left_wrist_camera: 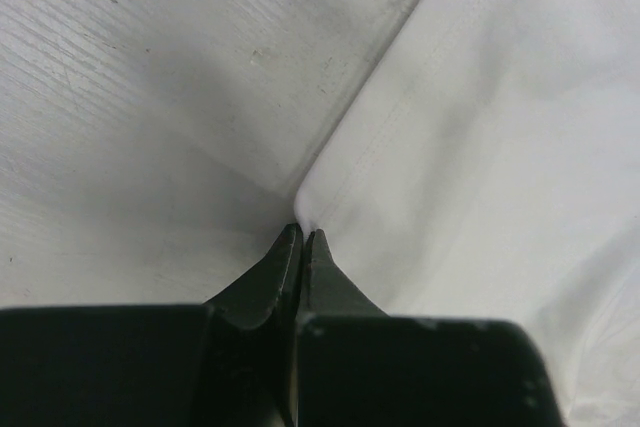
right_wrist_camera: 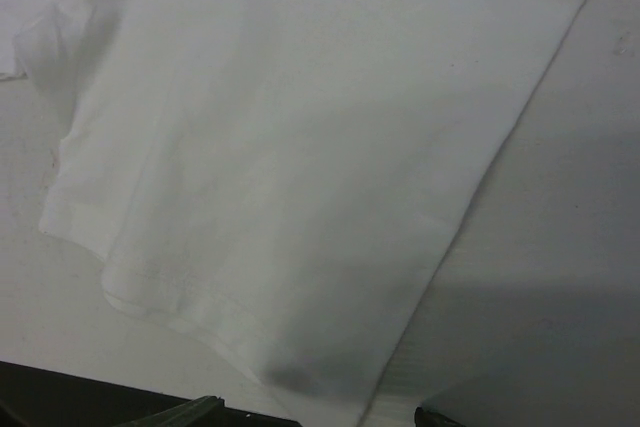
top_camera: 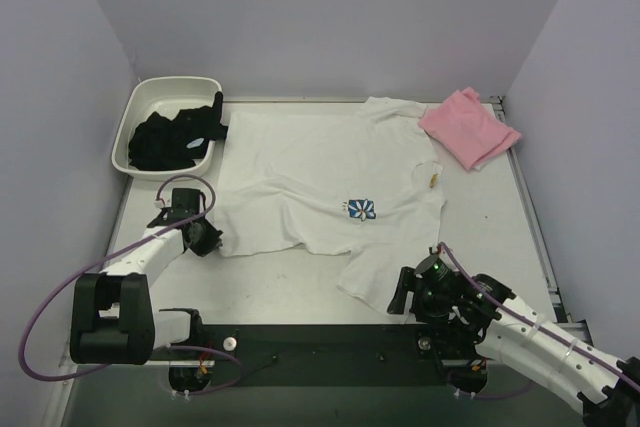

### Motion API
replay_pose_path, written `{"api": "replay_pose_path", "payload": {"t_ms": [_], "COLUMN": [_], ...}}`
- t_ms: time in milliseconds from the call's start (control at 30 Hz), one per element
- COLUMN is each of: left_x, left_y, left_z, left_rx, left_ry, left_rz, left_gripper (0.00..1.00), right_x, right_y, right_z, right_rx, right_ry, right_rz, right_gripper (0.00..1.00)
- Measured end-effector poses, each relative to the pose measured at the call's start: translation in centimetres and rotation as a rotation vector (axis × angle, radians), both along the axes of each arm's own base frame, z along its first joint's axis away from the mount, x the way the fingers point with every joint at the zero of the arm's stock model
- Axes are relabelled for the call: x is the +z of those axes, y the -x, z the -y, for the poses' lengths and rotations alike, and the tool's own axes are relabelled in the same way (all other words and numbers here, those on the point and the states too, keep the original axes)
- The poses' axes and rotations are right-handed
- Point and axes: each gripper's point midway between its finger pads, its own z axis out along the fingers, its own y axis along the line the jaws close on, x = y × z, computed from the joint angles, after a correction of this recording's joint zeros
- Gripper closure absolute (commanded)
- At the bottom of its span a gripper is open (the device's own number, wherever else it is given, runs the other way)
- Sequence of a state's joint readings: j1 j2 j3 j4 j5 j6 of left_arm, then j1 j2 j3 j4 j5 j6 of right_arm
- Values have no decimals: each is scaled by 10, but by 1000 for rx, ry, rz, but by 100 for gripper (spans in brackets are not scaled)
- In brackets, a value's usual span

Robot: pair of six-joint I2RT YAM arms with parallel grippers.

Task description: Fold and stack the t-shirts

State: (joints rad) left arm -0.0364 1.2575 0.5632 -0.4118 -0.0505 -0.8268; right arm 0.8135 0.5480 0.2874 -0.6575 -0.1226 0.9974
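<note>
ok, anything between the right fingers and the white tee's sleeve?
Nothing visible. The right fingers stand open right at the sleeve of the white tee, only bare table beside it. The pink tee and tub sit at the far edge.

Two t-shirts are lying on one table point(top_camera: 500, 237): one white t-shirt point(top_camera: 300, 172) and one pink t-shirt point(top_camera: 468, 127). One tub point(top_camera: 138, 107) is holding one black garment point(top_camera: 172, 139). Two grippers are showing: one left gripper point(top_camera: 214, 238) and one right gripper point(top_camera: 399, 297).
</note>
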Motion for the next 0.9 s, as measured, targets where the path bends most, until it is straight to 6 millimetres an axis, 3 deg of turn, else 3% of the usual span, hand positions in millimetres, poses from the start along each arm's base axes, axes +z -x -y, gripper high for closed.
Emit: {"api": "replay_pose_path", "payload": {"t_ms": [233,633,867,900], "left_x": [-1,1,4,4], "left_y": [1,0,0,0], "left_z": [1,-2,-5,-5], "left_rx": [-1,7,12,11], "left_ry": [3,2,-1,-2], "left_rz": [-2,7,16,17], "left_gripper": [100,100,100,100], "right_x": [-2,-8,-11,-11], "right_y": [-1,-2,-2,-1], "right_z": [-6,-12,-11,-10], "right_rx": [-26,-41,-46,-48], "right_ry": [-25,-36,-29,-27], "right_rz": [-5,-18,-24,-27], "right_gripper": [51,71,91,98]}}
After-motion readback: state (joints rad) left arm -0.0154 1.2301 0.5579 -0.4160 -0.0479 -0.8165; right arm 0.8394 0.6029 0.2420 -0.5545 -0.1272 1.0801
